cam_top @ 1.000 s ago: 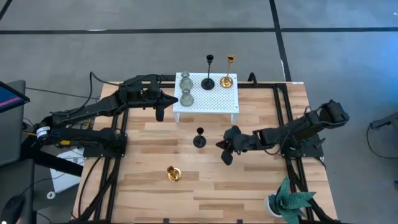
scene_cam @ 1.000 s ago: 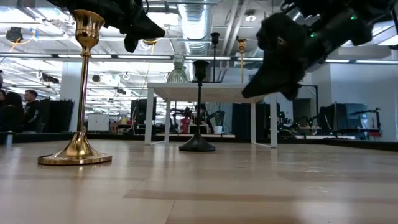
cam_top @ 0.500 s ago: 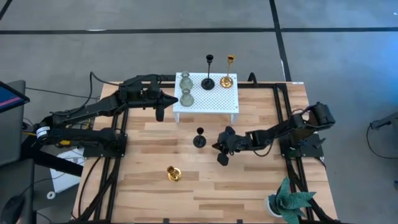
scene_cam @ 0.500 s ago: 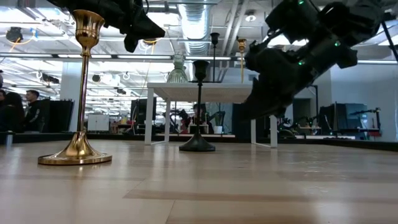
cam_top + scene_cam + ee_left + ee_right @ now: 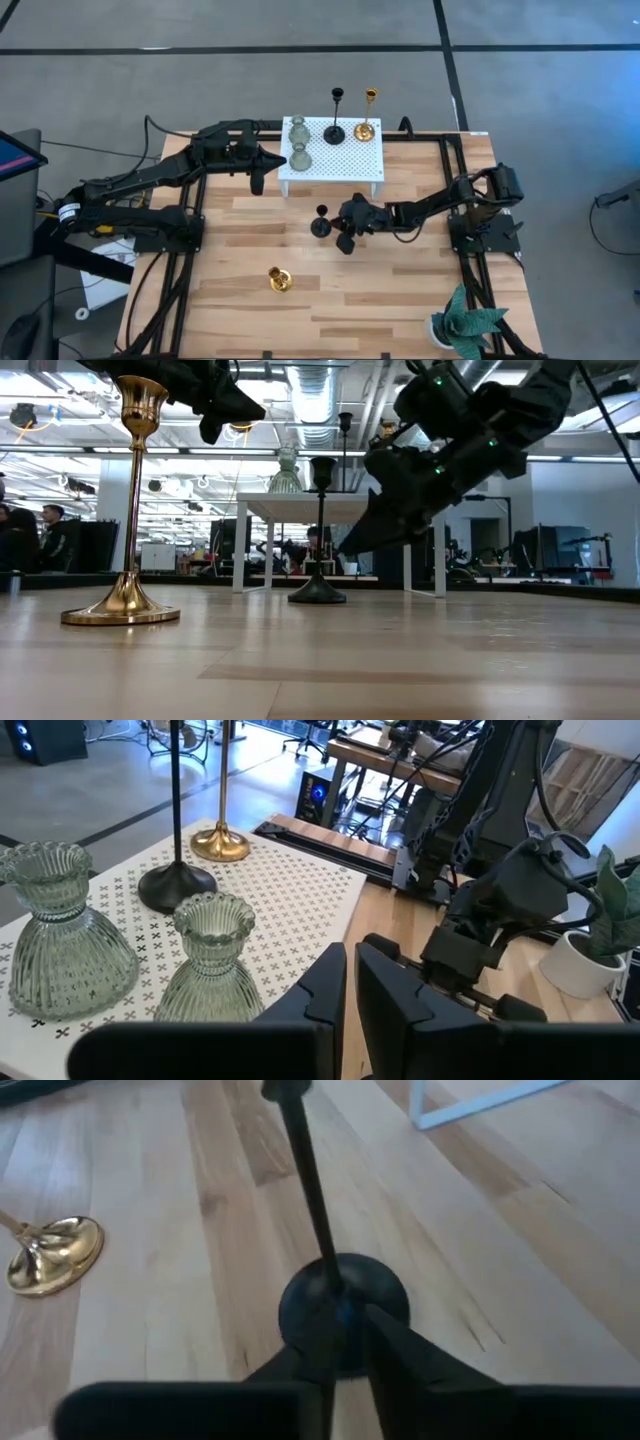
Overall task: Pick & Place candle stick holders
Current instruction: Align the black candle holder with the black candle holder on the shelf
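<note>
Tabletop: black holder (image 5: 321, 224) just beside right pincer (image 5: 343, 243).

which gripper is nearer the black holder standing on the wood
Right. The right gripper sits just beside the black holder, not gripping it. The left gripper is farther off, by the white stand near the green glass holders.

Even, diffuse overhead light fills the high view; the pale wooden slatted table (image 5: 330, 290) shows only soft, short shadows. In the low view, bright ceiling strip lights backlight the scene, so the dark two-finger right gripper (image 5: 352, 545) reads as a silhouette, while the shiny gold candle stick holder with round base (image 5: 124, 596) carries sharp highlights. The nearest tabletop is out of focus. In the right wrist view, the black slim-stemmed candle stick holder (image 5: 340, 1295) appears soft, with a faint blue gleam.
</note>
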